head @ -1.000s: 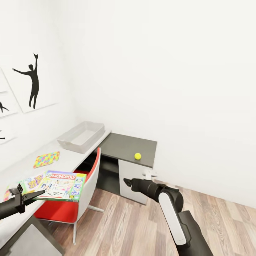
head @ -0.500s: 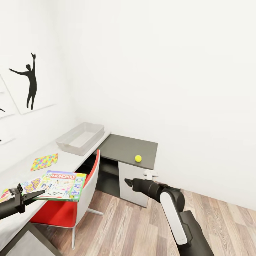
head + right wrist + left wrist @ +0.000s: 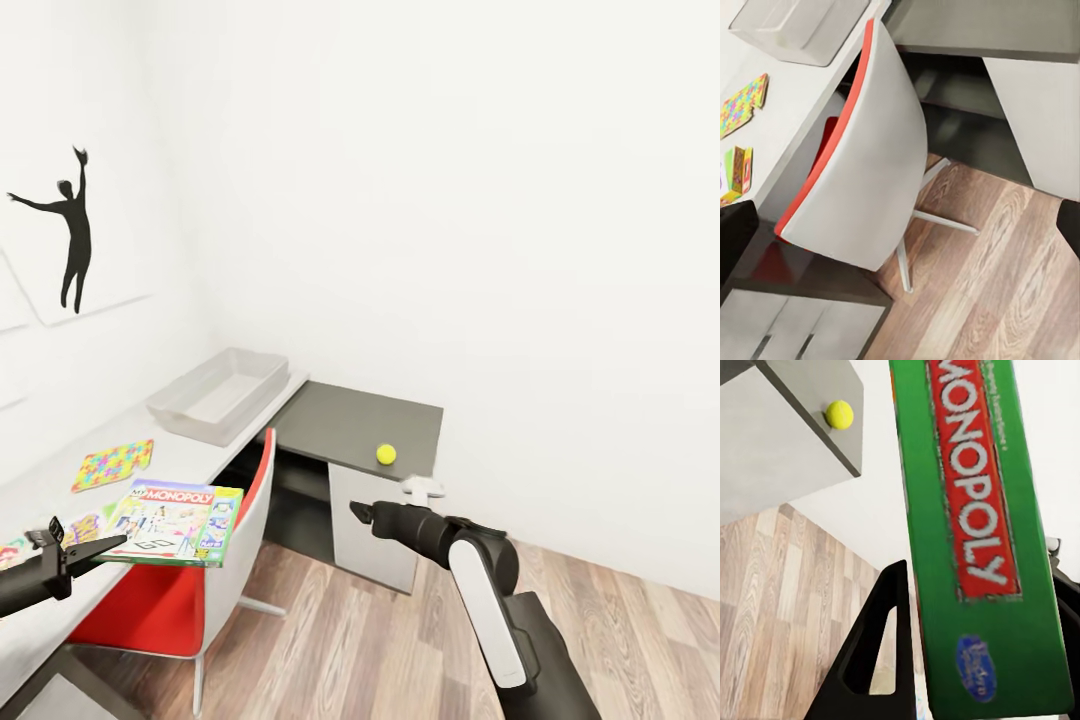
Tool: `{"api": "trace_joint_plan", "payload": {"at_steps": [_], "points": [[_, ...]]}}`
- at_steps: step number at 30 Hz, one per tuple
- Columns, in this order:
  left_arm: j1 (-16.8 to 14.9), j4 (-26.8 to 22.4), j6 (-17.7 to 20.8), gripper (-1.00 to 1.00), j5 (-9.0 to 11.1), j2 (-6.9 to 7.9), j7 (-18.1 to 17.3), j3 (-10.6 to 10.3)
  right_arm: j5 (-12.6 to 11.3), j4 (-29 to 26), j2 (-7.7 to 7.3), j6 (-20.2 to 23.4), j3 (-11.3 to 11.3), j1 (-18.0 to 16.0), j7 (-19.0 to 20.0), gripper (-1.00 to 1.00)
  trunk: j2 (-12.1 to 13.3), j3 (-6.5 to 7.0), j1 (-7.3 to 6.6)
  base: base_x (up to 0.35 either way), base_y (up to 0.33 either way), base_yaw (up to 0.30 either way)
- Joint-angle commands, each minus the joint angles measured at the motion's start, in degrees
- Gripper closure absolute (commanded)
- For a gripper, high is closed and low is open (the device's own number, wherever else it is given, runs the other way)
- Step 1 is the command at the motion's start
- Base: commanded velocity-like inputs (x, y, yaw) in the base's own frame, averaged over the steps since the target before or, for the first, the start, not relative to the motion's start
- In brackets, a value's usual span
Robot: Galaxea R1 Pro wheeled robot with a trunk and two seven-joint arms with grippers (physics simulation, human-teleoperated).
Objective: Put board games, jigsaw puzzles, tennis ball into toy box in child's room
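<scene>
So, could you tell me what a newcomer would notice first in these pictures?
Probably the green Monopoly box, held level in the left pincer above the red chair by the table. Next, the yellow tennis ball alone on the dark grey cabinet, and the pale toy box at the table's far end.

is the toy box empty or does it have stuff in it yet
Empty: the toy box shows only bare grey floor inside, in the head view.
</scene>
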Motion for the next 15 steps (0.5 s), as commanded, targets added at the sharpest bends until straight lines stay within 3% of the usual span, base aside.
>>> {"api": "trace_joint_plan", "payload": {"at_steps": [1, 8, 15], "points": [[-0.05, 0.0, 0.59, 1.0, -0.03, 0.01, -0.26, 0.0, -0.58, -0.06, 0.07, 0.2, 0.04, -0.06, -0.59, -1.0, -0.12, -0.13, 0.06, 0.277, -0.01, 0.0], [-0.05, 0.0, 0.57, 1.0, -0.04, 0.0, -0.26, 0.0, -0.58, -0.06, 0.17, 0.19, 0.11, -0.06, -0.62, -1.0, -0.12, -0.13, 0.06, 0.281, -0.064, 0.01], [-0.05, -0.01, 0.59, 1.0, -0.04, 0.0, -0.26, 0.0, -0.58, -0.06, 0.25, 0.19, 0.27, -0.06, -0.67, -1.0, -0.12, -0.13, 0.06, 0.258, -0.181, 0.22]]}}
